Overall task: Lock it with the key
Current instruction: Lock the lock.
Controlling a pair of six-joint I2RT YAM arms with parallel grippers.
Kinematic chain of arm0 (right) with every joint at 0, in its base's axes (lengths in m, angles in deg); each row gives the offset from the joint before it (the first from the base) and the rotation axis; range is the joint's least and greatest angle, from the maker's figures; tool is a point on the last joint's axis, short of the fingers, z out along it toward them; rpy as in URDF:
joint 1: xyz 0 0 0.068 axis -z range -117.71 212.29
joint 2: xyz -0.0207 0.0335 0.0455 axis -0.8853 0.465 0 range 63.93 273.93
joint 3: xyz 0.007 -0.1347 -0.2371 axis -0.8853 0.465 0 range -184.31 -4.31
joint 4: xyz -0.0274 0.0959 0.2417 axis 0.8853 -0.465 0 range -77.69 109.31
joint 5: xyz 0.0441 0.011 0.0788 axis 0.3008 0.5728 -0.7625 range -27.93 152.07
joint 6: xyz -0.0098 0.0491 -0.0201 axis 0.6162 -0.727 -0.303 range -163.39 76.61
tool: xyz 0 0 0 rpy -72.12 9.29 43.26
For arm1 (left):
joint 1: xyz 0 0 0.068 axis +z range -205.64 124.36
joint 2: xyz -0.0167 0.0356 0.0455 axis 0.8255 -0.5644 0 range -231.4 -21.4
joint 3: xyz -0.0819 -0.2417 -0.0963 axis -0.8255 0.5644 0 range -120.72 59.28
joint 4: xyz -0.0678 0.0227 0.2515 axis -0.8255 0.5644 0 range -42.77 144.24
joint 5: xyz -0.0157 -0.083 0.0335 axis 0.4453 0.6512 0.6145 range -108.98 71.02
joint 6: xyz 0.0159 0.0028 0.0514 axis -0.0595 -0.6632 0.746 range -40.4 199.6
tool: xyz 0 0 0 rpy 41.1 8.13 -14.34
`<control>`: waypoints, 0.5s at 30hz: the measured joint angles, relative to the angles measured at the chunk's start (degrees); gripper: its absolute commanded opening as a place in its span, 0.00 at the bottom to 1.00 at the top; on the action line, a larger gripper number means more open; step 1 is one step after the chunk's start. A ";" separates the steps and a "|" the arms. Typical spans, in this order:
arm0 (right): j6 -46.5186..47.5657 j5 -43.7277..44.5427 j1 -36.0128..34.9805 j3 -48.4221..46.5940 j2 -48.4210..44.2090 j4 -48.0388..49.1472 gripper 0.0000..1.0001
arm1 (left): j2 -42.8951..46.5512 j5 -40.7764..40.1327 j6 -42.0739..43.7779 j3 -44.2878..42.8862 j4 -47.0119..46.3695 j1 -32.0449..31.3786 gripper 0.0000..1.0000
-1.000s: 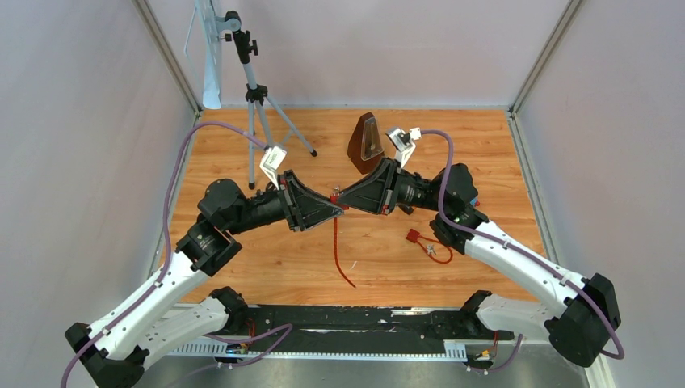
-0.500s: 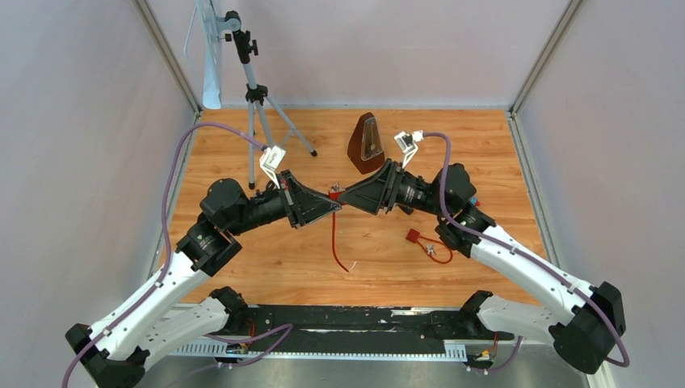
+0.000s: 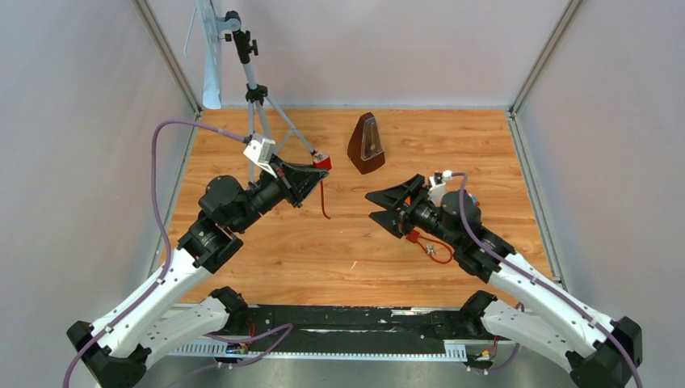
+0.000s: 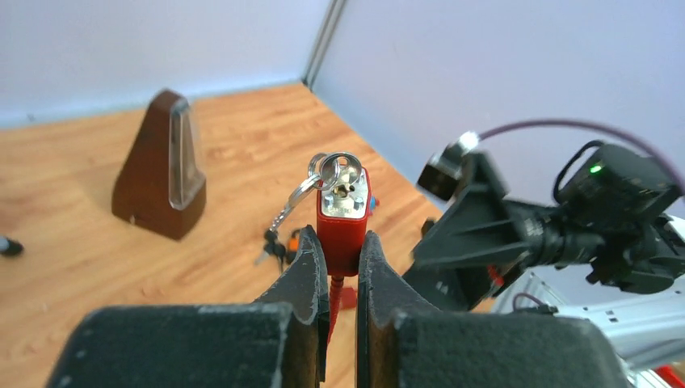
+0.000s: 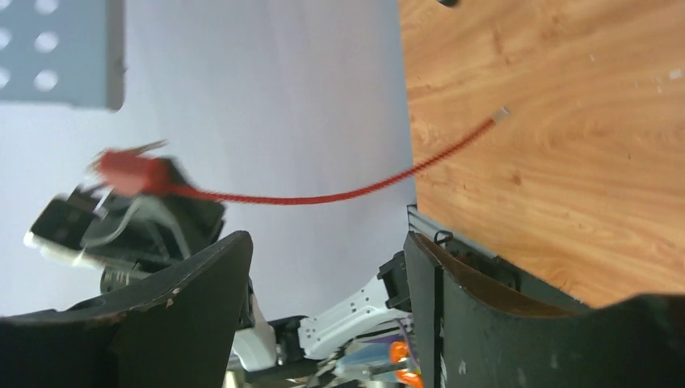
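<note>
- The left gripper [image 4: 341, 246] is raised above the table [image 3: 266, 259], at about 10 o'clock from the table's middle, and points toward 2 o'clock.
- Its fingers [image 4: 303, 275] pinch the red padlock [image 4: 343, 218] by its lower body, one on each side. The lock stands upright between them.
- Silver key rings [image 4: 333, 168] sit on the lock's top face. A thin ring runs down from them at 7 o'clock. I cannot tell whether a key is seated in the keyhole.
- A red cable [image 3: 324, 202] hangs from the padlock toward 6 o'clock. In the right wrist view its metal tip shows over the wood, but I cannot tell whether it touches.
- The right gripper [image 3: 371, 205] hovers near the table's middle, well apart from the padlock, and points toward 9 o'clock.
- Its fingers [image 5: 190, 299] are spread wide with nothing between them. Through the gap the wrist camera sees the cable and the blurred lock.
- A brown metronome [image 3: 366, 144] stands upright on the wood at 12 o'clock, touched by neither arm.
- A tripod [image 3: 257, 93] stands in the far-left corner, at about 11 o'clock, just behind the left gripper.
- A small red looped cord [image 3: 434, 252] lies flat on the table at 4 o'clock, partly tucked under the right arm.
</note>
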 measured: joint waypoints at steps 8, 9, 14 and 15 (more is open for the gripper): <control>-13.55 -4.33 -0.17 -0.07 12.72 -0.42 0.69 | -1.20 2.27 6.10 -0.04 -10.82 0.00 0.00; -14.43 -4.55 -0.17 -0.07 13.75 0.00 0.69 | -1.20 2.97 6.47 -0.04 -11.98 0.00 0.00; -19.52 -4.48 -0.17 -0.74 15.96 1.70 0.64 | -1.01 6.40 7.21 -0.04 -17.05 0.00 0.00; -21.33 -4.46 -0.17 -1.27 16.57 1.81 0.62 | -0.92 7.15 7.21 -0.04 -17.97 0.00 0.00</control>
